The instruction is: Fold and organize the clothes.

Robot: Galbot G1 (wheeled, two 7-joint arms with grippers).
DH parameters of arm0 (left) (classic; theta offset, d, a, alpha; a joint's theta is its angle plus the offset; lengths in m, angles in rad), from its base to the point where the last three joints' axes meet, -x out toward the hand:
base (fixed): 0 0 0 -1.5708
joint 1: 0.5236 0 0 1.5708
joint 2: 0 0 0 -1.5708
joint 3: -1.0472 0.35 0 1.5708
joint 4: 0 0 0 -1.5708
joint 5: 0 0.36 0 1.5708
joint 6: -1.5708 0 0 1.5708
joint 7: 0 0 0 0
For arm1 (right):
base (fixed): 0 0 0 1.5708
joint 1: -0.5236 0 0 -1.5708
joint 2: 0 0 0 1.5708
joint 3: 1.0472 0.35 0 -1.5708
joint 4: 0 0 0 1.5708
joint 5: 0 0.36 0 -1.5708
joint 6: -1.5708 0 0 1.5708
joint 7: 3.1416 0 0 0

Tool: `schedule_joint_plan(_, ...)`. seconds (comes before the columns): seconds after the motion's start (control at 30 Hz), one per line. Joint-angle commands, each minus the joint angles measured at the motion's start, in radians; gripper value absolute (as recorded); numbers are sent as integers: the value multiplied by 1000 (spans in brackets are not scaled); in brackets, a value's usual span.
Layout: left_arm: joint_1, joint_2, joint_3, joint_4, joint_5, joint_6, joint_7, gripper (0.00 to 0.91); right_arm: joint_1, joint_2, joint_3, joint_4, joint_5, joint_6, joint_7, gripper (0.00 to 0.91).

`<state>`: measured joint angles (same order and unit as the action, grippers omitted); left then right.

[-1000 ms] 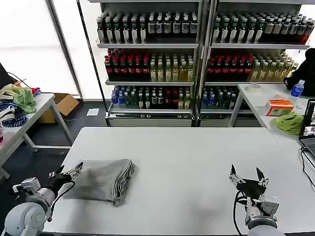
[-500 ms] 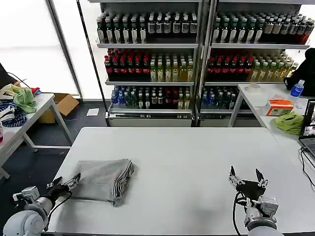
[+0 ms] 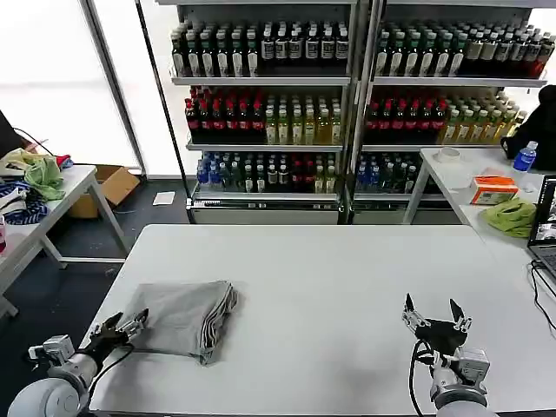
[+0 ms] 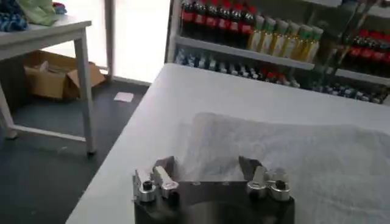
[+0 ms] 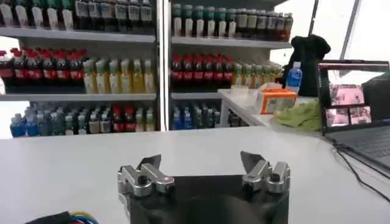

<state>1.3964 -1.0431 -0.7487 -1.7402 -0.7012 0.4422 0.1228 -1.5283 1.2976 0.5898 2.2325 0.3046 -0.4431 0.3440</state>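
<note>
The clothes (image 3: 184, 316) lie as one folded light grey stack on the left part of the white table (image 3: 330, 278). My left gripper (image 3: 122, 328) is closing on the fabric at the stack's near-left corner. In the left wrist view the left gripper (image 4: 207, 165) points at the grey clothes (image 4: 292, 158) spread right in front of it. My right gripper (image 3: 432, 311) stands open and empty over the bare near-right part of the table. In the right wrist view the right gripper (image 5: 200, 161) has only tabletop ahead of it.
Drink shelves (image 3: 347, 95) stand behind the table. A side table (image 3: 52, 195) at the left holds a green cloth (image 3: 42, 174) and a blue patterned cloth (image 3: 24, 208). The right table carries an orange box (image 3: 493, 188), a green cloth (image 3: 512, 215) and a laptop (image 3: 546, 230).
My left gripper has come down to the near-left corner of the folded stack and is closing on the fabric. The right gripper has barely moved.
</note>
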Motion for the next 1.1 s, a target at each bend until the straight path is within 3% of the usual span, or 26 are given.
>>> schedule_joint_plan(0.03, 5, -8, 3, -2, 12, -7, 43, 0, -1, 1, -1, 3, -3, 1, 0, 907)
schedule_joint_plan(0.6, -17, 1, -30, 32, 10, -43, 24, 0, 4, 0, 1, 11, -4, -2, -2, 907)
schedule_joint_plan(0.97, -15, 145, -312, 8, -64, -49, 14, 0, 17, -7, -6, 0, -1, -3, -1, 907)
schedule_joint_plan(1.1, -8, 175, -346, -21, -66, -45, 16, 0, 24, -8, -11, -6, 1, -3, -1, 907)
